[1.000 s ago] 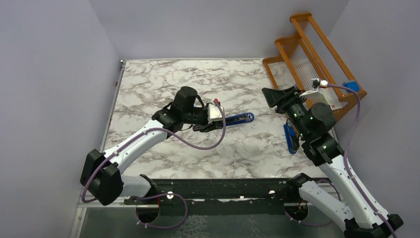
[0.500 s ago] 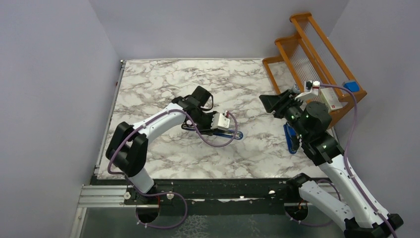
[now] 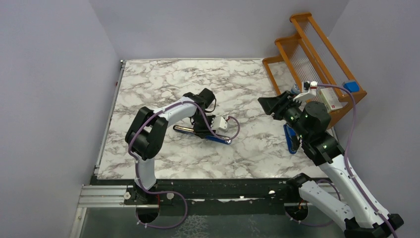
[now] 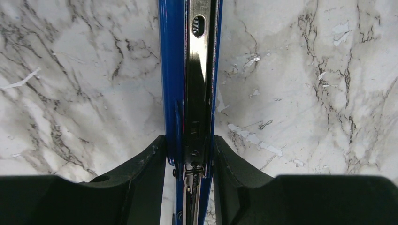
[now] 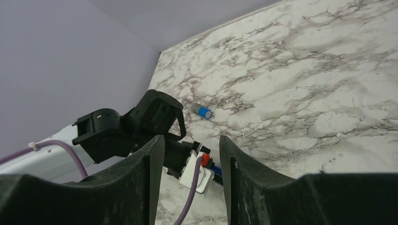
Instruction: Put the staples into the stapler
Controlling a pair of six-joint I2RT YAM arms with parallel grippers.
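Blue stapler (image 4: 174, 70), long axis running left-right, sits pinched in the left hand (image 4: 190, 147).

Stapler (image 3: 184, 130) on table (image 3: 148, 84) centre; rack (image 3: 301, 16) far right.

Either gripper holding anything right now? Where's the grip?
Left gripper clamps the stapler by its long sides, near the middle. Right gripper open, holding nothing.

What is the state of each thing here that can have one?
stapler, lying on the table, metal channel facing up, clamped.
left gripper, shut on the stapler.
right gripper, open, empty, above the table.
blue-capped cylinder, lying on its side.
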